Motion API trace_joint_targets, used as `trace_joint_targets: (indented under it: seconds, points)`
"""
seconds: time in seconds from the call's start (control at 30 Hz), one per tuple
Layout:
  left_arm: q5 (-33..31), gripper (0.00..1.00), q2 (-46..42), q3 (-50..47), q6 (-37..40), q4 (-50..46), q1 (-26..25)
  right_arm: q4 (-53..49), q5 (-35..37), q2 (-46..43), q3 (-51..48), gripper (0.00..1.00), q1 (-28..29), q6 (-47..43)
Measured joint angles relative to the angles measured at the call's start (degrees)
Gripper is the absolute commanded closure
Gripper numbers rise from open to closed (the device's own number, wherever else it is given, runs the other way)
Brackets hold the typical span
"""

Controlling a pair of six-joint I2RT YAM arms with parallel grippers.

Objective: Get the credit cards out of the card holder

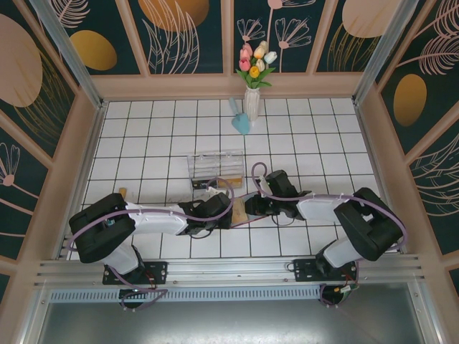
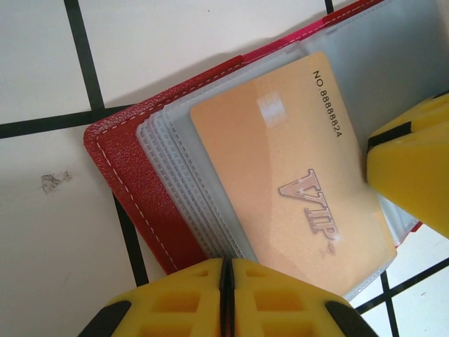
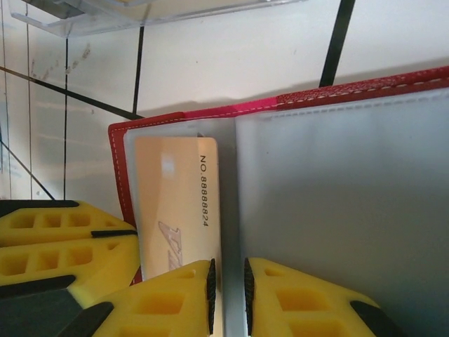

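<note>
Card holder (image 2: 133,182) red, open, orange VIP card (image 2: 295,182) among frosted pockets (image 2: 175,175); left jaws shut, right jaws part open, closing.

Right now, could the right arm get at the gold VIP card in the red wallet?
Probably yes: its fingers sit right beside the card, though a frosted sleeve seems to cover it.

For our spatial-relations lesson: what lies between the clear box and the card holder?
Bare white tile with dark grout, from clear box to card holder, in the right wrist view.
</note>
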Motion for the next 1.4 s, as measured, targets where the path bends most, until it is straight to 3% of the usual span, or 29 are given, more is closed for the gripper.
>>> trace_joint_targets:
  seconds: [0.3, 0.47, 1.4]
  points:
    - [0.2, 0.87, 0.2, 0.2, 0.2, -0.2, 0.0, 2.5, -1.8, 2.3, 0.7, 0.84, 0.0, -0.5]
    - [0.2, 0.87, 0.2, 0.2, 0.2, -0.2, 0.0, 3.3, -2.1, 2.5, 0.7, 1.0, -0.1, -0.5]
    - [-0.7, 0.89, -0.8, -0.2, 4.1, -1.7, 0.0, 1.5, -0.9, -3.7, -1.6, 1.0, -3.1, -0.4]
